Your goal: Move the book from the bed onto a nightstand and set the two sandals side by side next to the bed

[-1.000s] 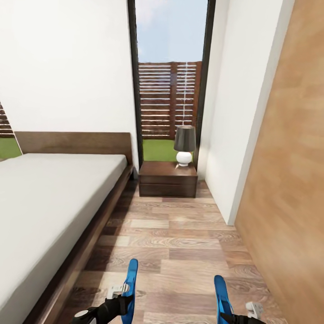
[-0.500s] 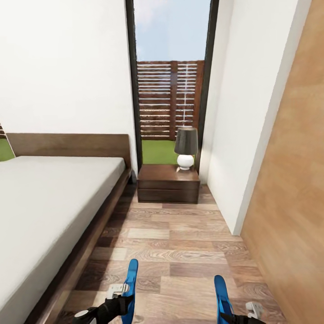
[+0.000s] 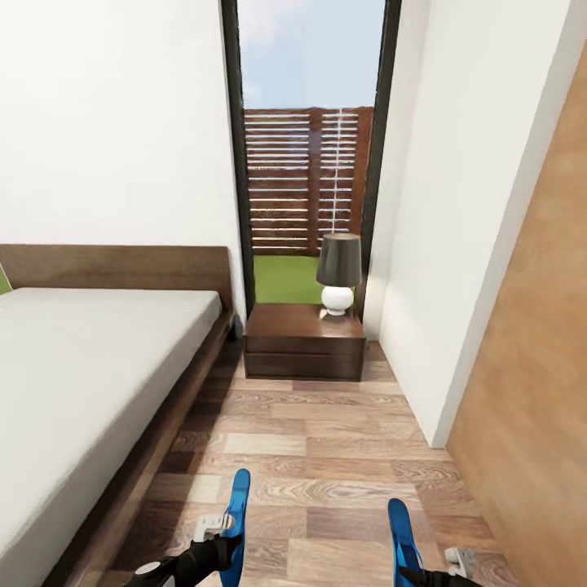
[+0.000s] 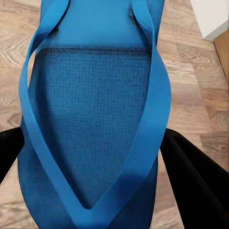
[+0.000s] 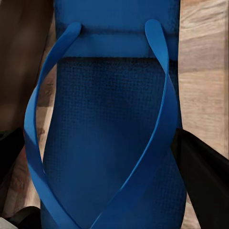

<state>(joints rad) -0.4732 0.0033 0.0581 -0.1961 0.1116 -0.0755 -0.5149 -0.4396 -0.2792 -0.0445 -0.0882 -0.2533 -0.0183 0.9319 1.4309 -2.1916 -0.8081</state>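
Sandals are riding in the claws: left claw (image 3: 218, 545) is gripping one blue sandal (image 4: 90, 119), right claw (image 3: 424, 571) is gripping the other sandal (image 5: 112, 124), above the wood floor (image 3: 326, 456) beside the bed (image 3: 81, 383), facing the nightstand (image 3: 303, 342).

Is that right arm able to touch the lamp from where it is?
Probably not. The lamp sits on the nightstand well ahead across open floor, and the right end effector already holds a sandal.

Wood-plank floor (image 3: 326, 456), textured matt sandals (image 4: 95, 124)

Open floor (image 3: 326, 440) between bed (image 3: 81, 383), wall (image 3: 456, 244)
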